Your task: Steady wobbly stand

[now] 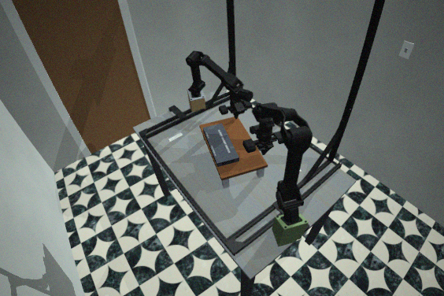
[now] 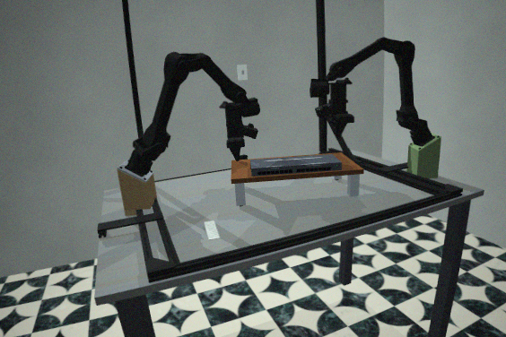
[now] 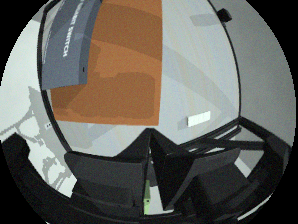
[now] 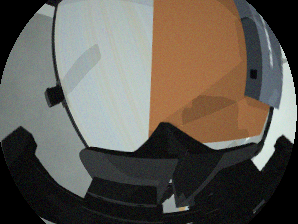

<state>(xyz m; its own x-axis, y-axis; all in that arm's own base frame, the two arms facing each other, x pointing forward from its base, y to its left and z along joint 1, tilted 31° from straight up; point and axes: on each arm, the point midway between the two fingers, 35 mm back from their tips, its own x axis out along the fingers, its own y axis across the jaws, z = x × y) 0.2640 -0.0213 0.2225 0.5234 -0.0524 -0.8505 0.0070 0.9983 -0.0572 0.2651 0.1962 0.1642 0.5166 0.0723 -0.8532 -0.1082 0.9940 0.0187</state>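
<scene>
From here I see the switch [image 1: 221, 145] [image 2: 295, 164] [image 3: 70, 45] [image 4: 270, 60] on the stand [image 1: 247, 167] [image 2: 240, 171] [image 3: 122, 80] [image 4: 192, 65] mid-frame in the exterior view, long axis left-right, ports facing the frame's bottom. My left hand [image 1: 265, 152] [image 2: 341, 133] [image 3: 149, 131] and right hand [image 1: 236, 116] [image 2: 238, 158] [image 4: 163, 126] are both closed, empty.
</scene>
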